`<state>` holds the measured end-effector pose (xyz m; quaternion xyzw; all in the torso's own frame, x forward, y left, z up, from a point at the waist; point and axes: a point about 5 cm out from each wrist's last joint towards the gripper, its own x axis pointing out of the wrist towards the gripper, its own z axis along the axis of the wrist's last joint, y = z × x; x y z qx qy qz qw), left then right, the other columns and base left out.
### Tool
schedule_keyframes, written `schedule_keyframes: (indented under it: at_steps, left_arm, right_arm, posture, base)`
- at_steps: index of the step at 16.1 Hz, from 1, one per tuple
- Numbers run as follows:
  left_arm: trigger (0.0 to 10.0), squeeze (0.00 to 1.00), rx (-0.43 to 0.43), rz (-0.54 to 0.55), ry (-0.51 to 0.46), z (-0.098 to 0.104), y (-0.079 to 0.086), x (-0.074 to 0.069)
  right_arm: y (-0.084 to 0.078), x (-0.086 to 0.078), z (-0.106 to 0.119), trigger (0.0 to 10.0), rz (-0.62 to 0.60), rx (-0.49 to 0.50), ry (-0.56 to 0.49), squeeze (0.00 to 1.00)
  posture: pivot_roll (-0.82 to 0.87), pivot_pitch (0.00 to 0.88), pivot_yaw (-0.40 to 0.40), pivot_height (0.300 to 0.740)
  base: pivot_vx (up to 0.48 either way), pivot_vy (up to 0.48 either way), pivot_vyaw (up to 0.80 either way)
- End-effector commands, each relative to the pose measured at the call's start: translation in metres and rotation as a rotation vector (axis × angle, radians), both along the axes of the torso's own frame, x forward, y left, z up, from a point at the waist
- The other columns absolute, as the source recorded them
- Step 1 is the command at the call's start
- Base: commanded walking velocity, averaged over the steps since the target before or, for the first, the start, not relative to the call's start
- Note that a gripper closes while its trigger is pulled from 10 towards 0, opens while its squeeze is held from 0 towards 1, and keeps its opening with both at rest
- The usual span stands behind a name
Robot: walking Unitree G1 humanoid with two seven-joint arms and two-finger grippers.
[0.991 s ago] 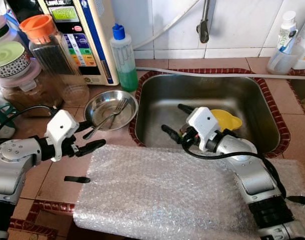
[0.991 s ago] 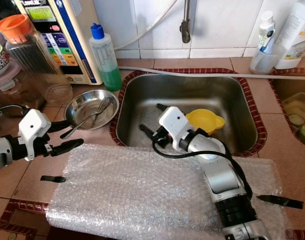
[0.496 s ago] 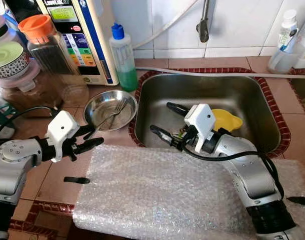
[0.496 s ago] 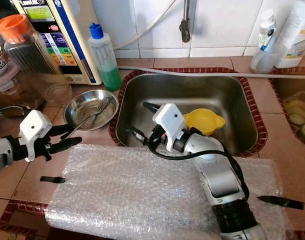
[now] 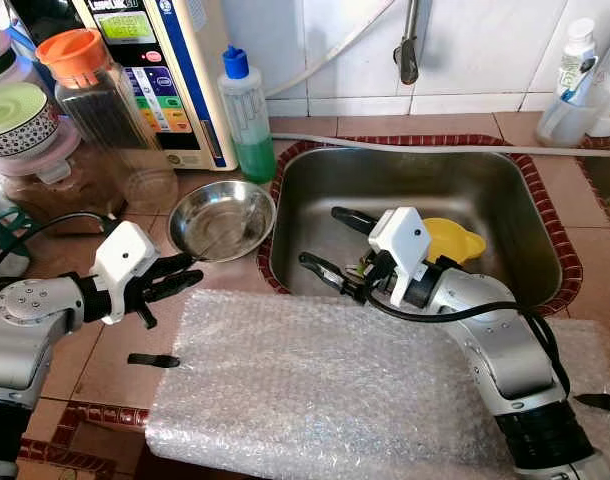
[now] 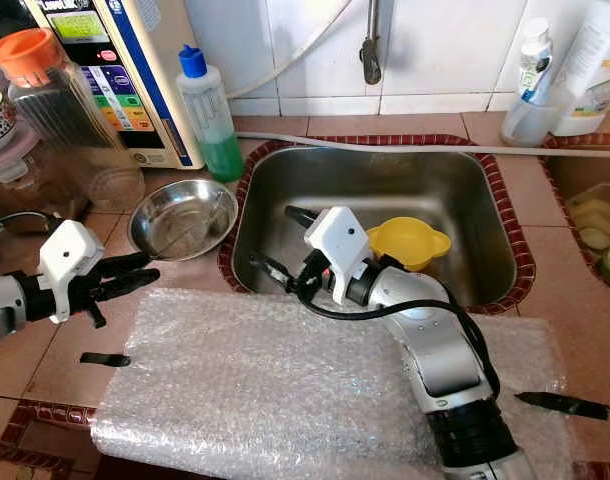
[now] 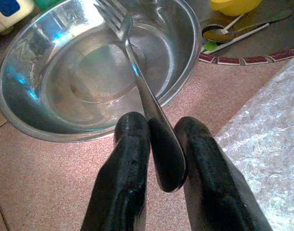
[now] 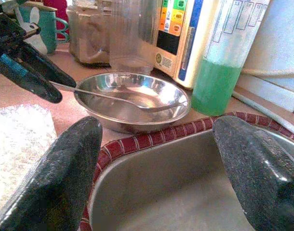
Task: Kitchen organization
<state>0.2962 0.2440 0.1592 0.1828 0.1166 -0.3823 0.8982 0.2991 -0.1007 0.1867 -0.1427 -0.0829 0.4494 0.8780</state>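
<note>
A steel fork (image 7: 137, 72) lies with its tines over a shallow steel bowl (image 5: 221, 218) on the tiled counter, left of the sink (image 5: 505, 190). My left gripper (image 5: 173, 281) is shut on the fork's handle, just outside the bowl's near rim. In the left wrist view both black fingers (image 7: 130, 159) squeeze the handle. My right gripper (image 5: 323, 238) hangs open and empty over the left part of the sink, pointing toward the bowl. The fork (image 8: 119, 99) spans the bowl (image 8: 137, 113) in the right wrist view.
A bubble-wrap sheet (image 5: 325, 385) covers the counter's front. A yellow cup (image 5: 455, 238) and spoons (image 7: 229, 34) lie in the sink. A green soap bottle (image 5: 247, 115), a water purifier (image 5: 170, 70) and jars (image 5: 95, 95) stand behind the bowl. A small black piece (image 5: 153, 359) lies near the front edge.
My left gripper has closed on the fork's handle, having been open around it before. The right gripper swung left over the sink a second ago and now holds still.
</note>
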Motion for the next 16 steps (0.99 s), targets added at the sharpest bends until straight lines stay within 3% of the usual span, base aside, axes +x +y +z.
schedule_keyframes:
  at_steps: [1,6,10,14,16]
  left_arm:
    - [0.0,0.00,0.024,0.010,0.011,-0.001,0.005,0.000]
    - [0.0,0.00,0.027,0.012,-0.037,0.008,0.004,0.003]
    - [0.0,0.00,0.005,0.060,-0.160,0.025,0.005,0.009]
    - [0.0,0.00,0.026,0.076,-0.175,0.025,0.007,0.009]
    - [0.0,0.00,0.034,0.113,-0.265,0.038,0.011,0.013]
  right_arm:
    - [0.005,-0.003,0.004,10.0,0.019,-0.001,-0.020,0.00]
    - [0.004,-0.002,0.005,10.0,0.012,0.001,-0.023,0.00]
    - [0.003,0.000,0.002,10.0,-0.008,0.018,-0.014,0.00]
    - [-0.002,0.006,0.004,10.0,-0.054,0.029,-0.033,0.00]
    - [-0.006,0.011,0.007,10.0,-0.106,0.054,-0.047,0.00]
  posture:
    - [-0.20,0.164,0.142,0.740]
    - [-0.19,0.164,0.142,0.740]
    - [-0.19,0.159,0.140,0.740]
    - [-0.19,0.153,0.140,0.740]
    - [-0.19,0.151,0.140,0.740]
  base:
    - [0.000,0.000,0.00]
    - [0.000,0.000,0.00]
    - [0.000,0.000,0.00]
    - [0.000,0.000,0.00]
    - [0.000,0.000,0.00]
